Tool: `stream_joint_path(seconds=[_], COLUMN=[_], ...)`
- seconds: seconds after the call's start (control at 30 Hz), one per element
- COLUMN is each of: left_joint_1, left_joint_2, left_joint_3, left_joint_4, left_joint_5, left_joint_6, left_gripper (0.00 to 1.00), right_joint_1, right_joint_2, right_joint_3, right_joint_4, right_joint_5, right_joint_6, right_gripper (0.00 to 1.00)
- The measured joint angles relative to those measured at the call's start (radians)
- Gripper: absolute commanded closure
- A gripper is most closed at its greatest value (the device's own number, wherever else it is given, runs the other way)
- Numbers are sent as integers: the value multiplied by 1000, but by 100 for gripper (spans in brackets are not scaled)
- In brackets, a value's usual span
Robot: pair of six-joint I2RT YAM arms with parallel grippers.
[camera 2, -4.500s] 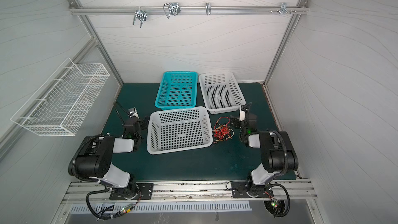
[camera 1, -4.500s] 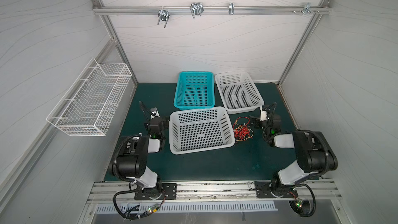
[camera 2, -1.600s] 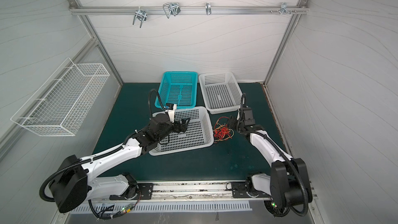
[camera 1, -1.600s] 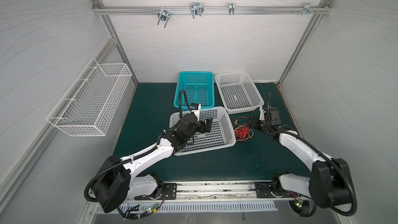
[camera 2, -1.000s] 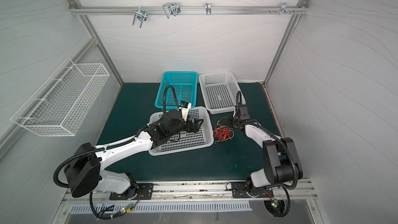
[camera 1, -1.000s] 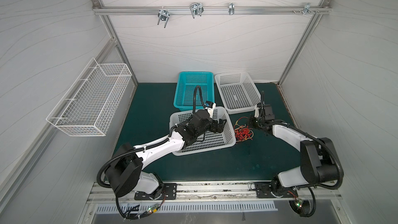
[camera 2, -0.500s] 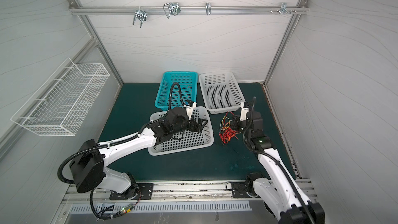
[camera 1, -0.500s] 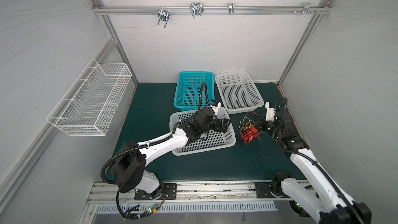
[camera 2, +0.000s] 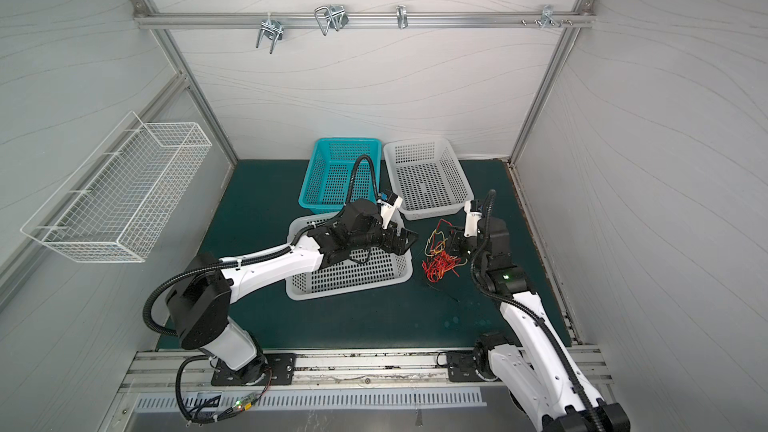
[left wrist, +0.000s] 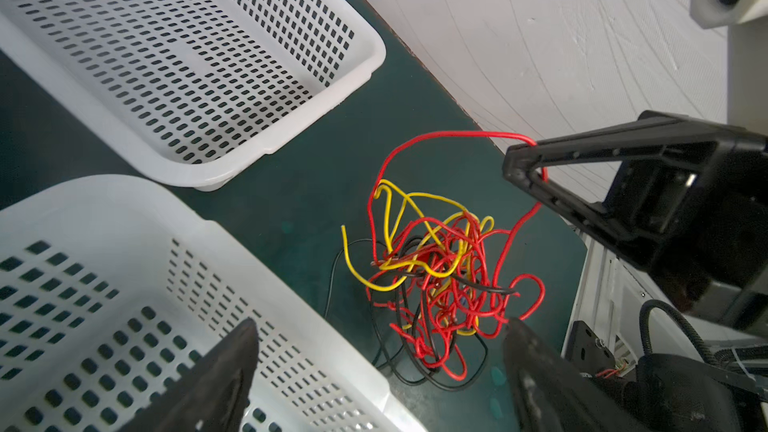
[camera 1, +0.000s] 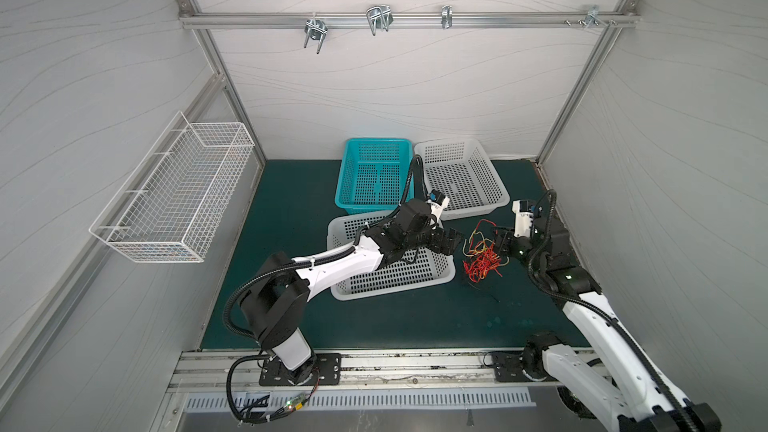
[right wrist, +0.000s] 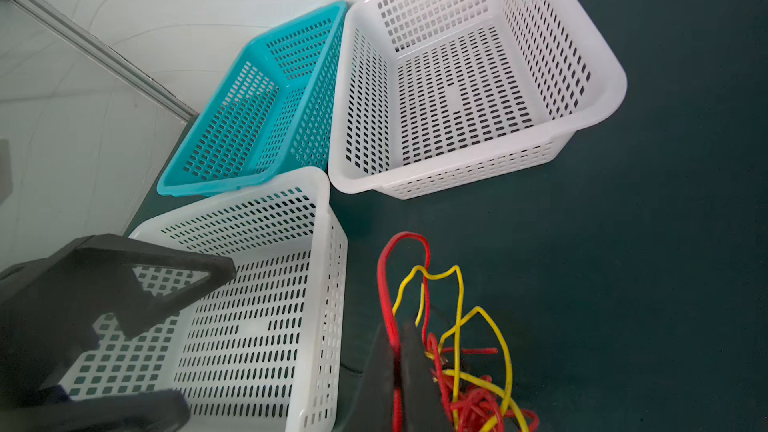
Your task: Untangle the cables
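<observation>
Dark green matting (camera 1: 291,209) is serving as the work surface. The cables (camera 1: 482,261) are resting partly on it, just beside the near white basket (camera 1: 395,286). One red strand is being pinched and held raised by the closed right gripper (right wrist: 398,338). The left gripper (camera 1: 452,238) is being held spread wide and empty near the bunch. Separation is judged to be just beginning. Next, a second strand needs to be gripped by the left gripper and drawn away gently.
</observation>
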Motion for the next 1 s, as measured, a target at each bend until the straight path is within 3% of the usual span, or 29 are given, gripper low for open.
stream_joint_path(seconds=[0.37, 0.7, 0.93, 1.0], left_joint_1=[-26, -39, -39, -39], left_joint_2=[111, 229, 283, 295], left_joint_3=[88, 238, 308, 316], left_joint_4=[-19, -73, -119, -134], left_joint_5=[-26, -67, -79, -79], left_joint_6=[-14, -12, -12, -12], left_gripper=[20, 47, 54, 61], right_joint_1=[0, 0, 0, 0], right_joint_2=[-31, -56, -56, -56], right_joint_3=[0, 0, 0, 0], right_joint_4=[18, 40, 62, 63], right_joint_5=[-41, -86, -98, -101], right_joint_6=[0, -1, -1, -1], right_gripper=[100, 100, 100, 100])
